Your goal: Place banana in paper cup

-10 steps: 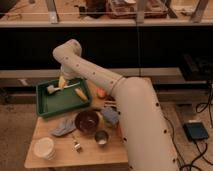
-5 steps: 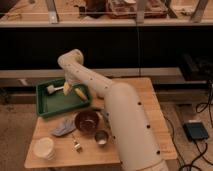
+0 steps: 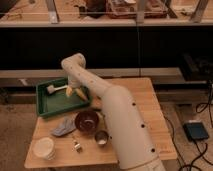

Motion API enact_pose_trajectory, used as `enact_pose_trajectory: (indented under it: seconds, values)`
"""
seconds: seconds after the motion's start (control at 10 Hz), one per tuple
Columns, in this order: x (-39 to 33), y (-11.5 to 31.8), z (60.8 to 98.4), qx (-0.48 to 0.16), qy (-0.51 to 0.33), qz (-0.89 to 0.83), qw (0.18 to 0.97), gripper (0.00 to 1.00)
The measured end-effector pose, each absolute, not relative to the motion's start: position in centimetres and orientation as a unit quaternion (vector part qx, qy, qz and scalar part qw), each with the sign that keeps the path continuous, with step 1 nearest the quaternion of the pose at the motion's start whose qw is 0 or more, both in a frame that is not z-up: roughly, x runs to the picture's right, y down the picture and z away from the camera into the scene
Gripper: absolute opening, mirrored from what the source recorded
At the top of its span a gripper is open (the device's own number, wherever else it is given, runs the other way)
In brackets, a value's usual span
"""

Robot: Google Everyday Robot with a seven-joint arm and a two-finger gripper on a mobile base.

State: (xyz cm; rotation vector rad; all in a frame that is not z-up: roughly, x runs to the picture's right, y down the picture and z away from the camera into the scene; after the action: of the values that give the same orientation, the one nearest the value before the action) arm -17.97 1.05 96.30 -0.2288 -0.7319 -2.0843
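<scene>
Camera view: white smooth arm [image 3: 107, 107] rises from lower right, bends at a rounded elbow and drops into the green plastic tray [image 3: 54, 103] at the table's back left. Gripper [image 3: 73, 90] sits low in the tray's right half. Cannot tell whether it is clenched or released, or whether it holds anything. Banana [image 3: 69, 92], stubby, yellow and matte, is in the tray, touching or just beside the gripper on its right. Its long axis slants from upper left to lower right in frame. White tool [image 3: 51, 89] with a thin handle lies in the tray's left part, handle pointing right.

Wooden table [image 3: 145, 97] has a light, plain top. Paper cup [image 3: 43, 148], short, wide, cream and upright, stands at the front left corner, well apart from the banana. Brown round bowl [image 3: 86, 121] is in front of the tray, with crumpled grey-blue cloth [image 3: 63, 128] left of it. Shiny metal cup [image 3: 101, 138] stands right of and in front of the bowl.
</scene>
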Motion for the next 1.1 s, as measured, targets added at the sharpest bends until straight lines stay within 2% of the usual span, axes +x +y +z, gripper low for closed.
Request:
enact_pose_trajectory:
  seconds: [0.2, 0.6, 0.7, 1.1]
  values:
    - [-18.5, 1.1, 95.3, -0.084, -0.264, -0.850, 0.449, 0.80]
    - [-16.7, -2.0, 92.2, -0.064, -0.197, -0.839, 0.503, 0.80]
    - [-16.5, -2.2, 91.8, -0.060, -0.201, -0.835, 0.510, 0.80]
    - [-18.2, -1.9, 88.7, -0.043, -0.305, -0.816, 0.489, 0.80]
